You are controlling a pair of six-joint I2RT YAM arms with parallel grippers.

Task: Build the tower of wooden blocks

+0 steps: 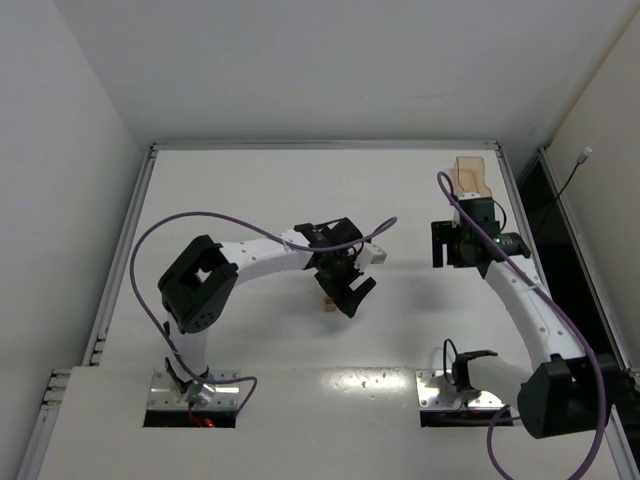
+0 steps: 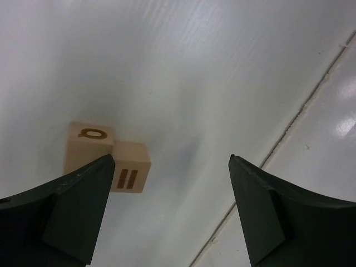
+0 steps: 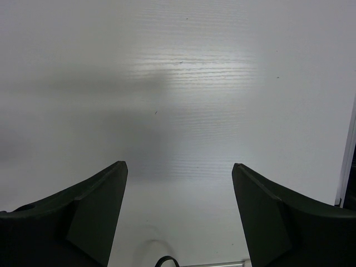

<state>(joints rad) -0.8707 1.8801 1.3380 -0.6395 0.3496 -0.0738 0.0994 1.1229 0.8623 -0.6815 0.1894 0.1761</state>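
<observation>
Two light tan wooden cubes sit touching on the white table. In the left wrist view, one cube (image 2: 89,146) bears a round dark mark, and the other cube (image 2: 132,167) bears two dark bars. My left gripper (image 2: 169,162) is open and empty. Its left finger (image 2: 72,206) covers part of the round-marked cube, and the cubes lie left of the gap. In the top view the cubes (image 1: 326,298) peek out beside the left gripper (image 1: 347,288). My right gripper (image 3: 178,167) is open and empty over bare table, far to the right (image 1: 447,245).
A translucent tan tray (image 1: 470,176) stands at the back right, behind the right arm. A seam in the table (image 2: 295,125) runs diagonally right of the left gripper. The table's right edge (image 3: 347,150) shows in the right wrist view.
</observation>
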